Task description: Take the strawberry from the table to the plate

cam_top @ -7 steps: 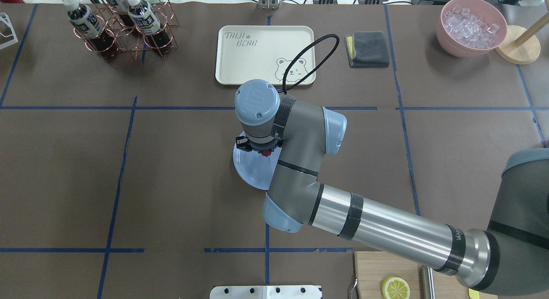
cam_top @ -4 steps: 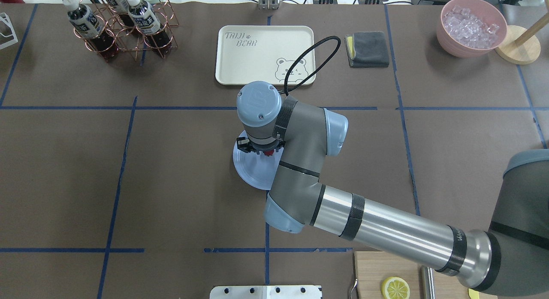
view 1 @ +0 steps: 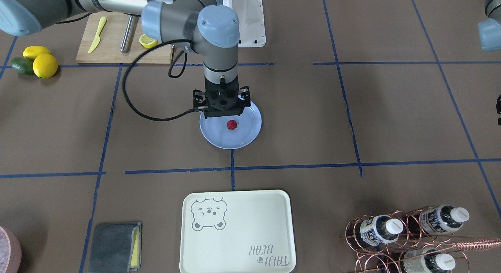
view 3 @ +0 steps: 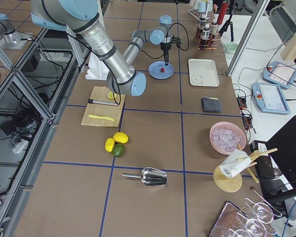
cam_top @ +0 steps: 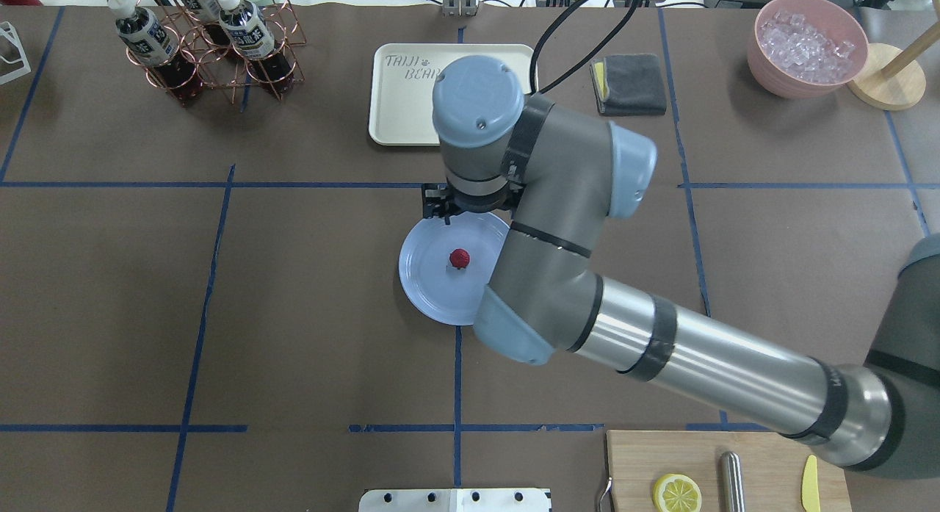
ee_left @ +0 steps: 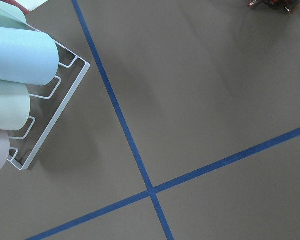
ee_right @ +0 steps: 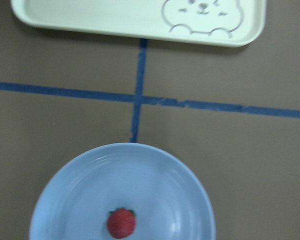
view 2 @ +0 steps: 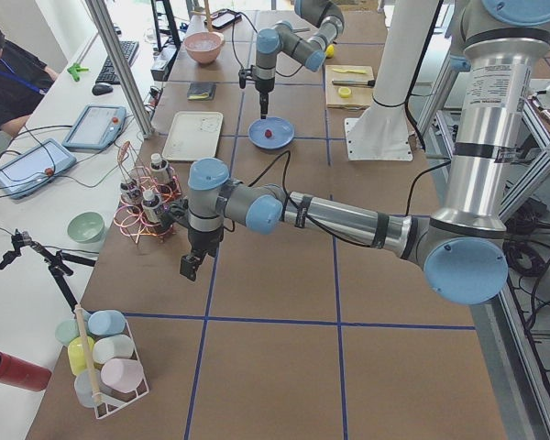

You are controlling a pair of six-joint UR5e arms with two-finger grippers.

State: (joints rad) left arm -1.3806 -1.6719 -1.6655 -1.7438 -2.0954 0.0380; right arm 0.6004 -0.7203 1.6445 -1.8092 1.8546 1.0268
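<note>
The strawberry (view 1: 231, 124) (cam_top: 460, 258) (ee_right: 121, 223) lies on the light blue plate (view 1: 250, 138) (cam_top: 422, 291) (ee_right: 65, 190), a little off its middle, touched by nothing. My right gripper (view 1: 222, 113) hangs open above the plate's tray-side rim, well clear of the berry; its fingers do not show in the right wrist view. The plate rests on the brown table (view 1: 352, 108). My left gripper (view 2: 191, 266) hovers over the table far to the left near the bottle rack, and it is open.
A cream bear-print tray (cam_top: 404, 93) lies just beyond the plate. A copper bottle rack (cam_top: 213, 49), a grey cloth (cam_top: 630, 82) and a pink bowl of ice (cam_top: 808, 45) stand at the far edge. A cutting board (view 1: 117, 42), lemons (view 1: 45, 65) and an avocado are near the robot.
My right arm has lifted and shifted toward the tray. The strawberry, earlier tucked right under the gripper, now lies fully uncovered on the plate.
</note>
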